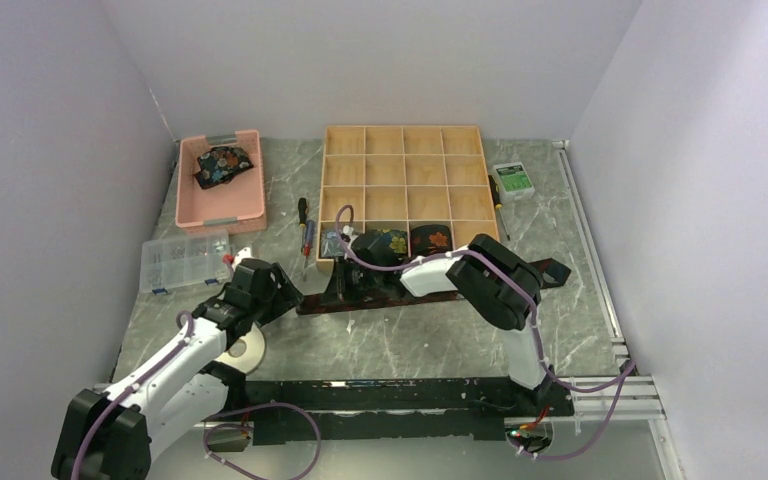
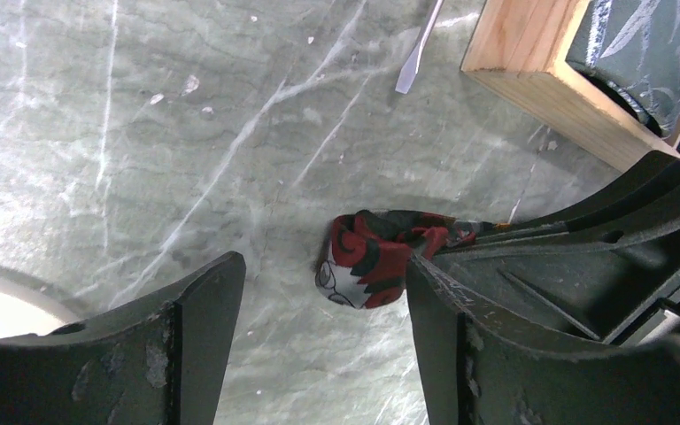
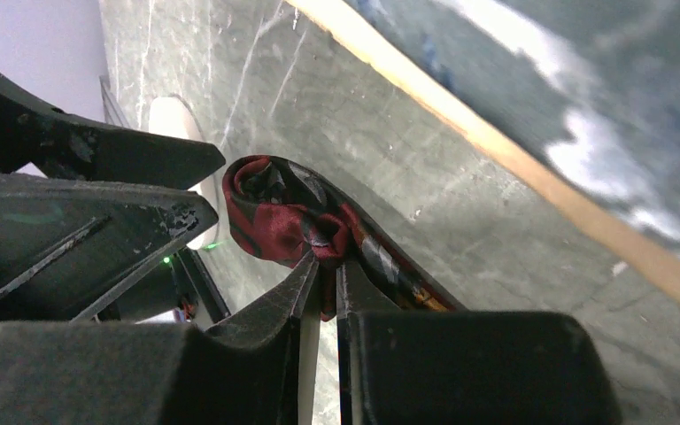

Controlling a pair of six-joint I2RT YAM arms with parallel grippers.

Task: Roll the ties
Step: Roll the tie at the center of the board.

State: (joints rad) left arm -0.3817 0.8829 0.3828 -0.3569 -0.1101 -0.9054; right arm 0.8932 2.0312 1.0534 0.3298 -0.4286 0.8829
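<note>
- The tie (image 3: 274,208) I am working on is a dark red and black floral one. It lies on the grey marbled worktop (image 2: 142,133), just in front of the wooden tray (image 1: 403,190), with its left end curled into a small loose roll.
- My right fingers (image 3: 314,274) are pinched almost together on a fold of that curl, with maroon cloth caught between the tips. Only the right wrist view shows this grip plainly.
- My left fingers (image 2: 208,310) stand wide apart and hold nothing. In the left wrist view the curl lies on the worktop between them, much nearer one finger than the other. I cannot tell whether it touches that finger.
- Only the top view shows the rest of the tie — a long dark strip running rightward along the tray's front edge, its far end past the tray's right corner.
- That view also shows three rolled ties (image 1: 392,242) in neighbouring compartments of the tray's front row, and another patterned tie (image 1: 222,165) heaped in a pink bin (image 1: 225,205) at the back left.
- Screwdrivers (image 1: 306,228) lie between bin and tray — a clear parts box (image 1: 185,262) sits left of them.
</note>
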